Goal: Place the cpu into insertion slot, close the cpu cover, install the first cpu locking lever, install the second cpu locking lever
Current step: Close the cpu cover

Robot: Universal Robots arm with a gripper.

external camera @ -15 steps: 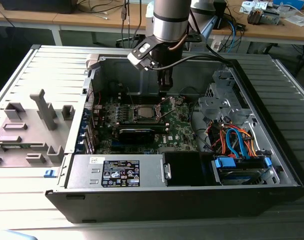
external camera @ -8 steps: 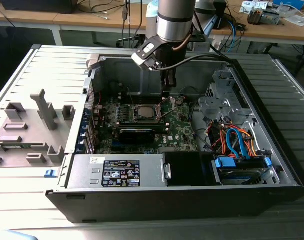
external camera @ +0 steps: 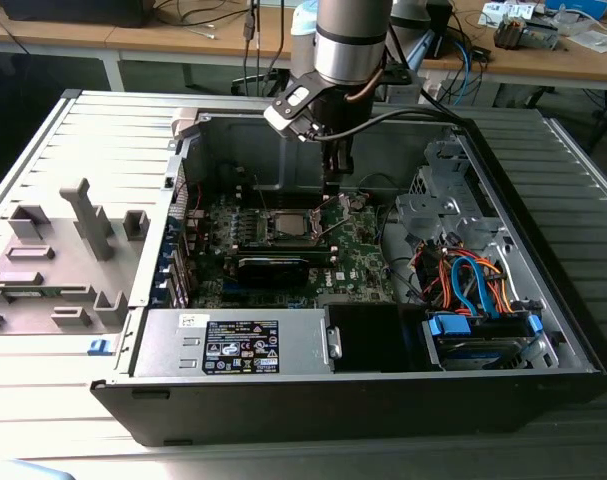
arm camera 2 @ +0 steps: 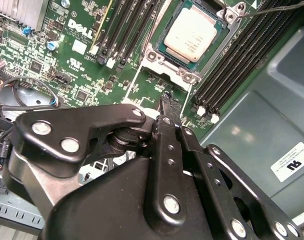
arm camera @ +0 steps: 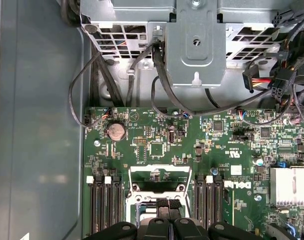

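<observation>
Claw (arm camera 2: pixel 167 100): narrow, fingertips drawn together with nothing between them. Hangs low over the green board (arm camera: pixel 141 127), just outside the insertion slot (arm camera 2: pixel 219 47), not touching the chip.
Claw, exterior view (external camera: pixel 333 185): pointing straight down, just to the exterior view's right of the insertion slot.
Cpu (arm camera 2: pixel 191 33): seated flat inside the insertion slot, silver top up and uncovered.
Cpu cover (arm camera: pixel 159 169): silvery frame with cut-out centre. Looks lifted off the insertion slot, standing at the slot's edge nearest the claw. Exact tilt hard to judge.
Locking lever (arm camera 2: pixel 272 9): thin wire rod reaching away from the insertion slot's far corner, not clipped down.
Memory slots (arm camera 2: pixel 122 27): long black rows on both sides of the insertion slot, running alongside it.
</observation>
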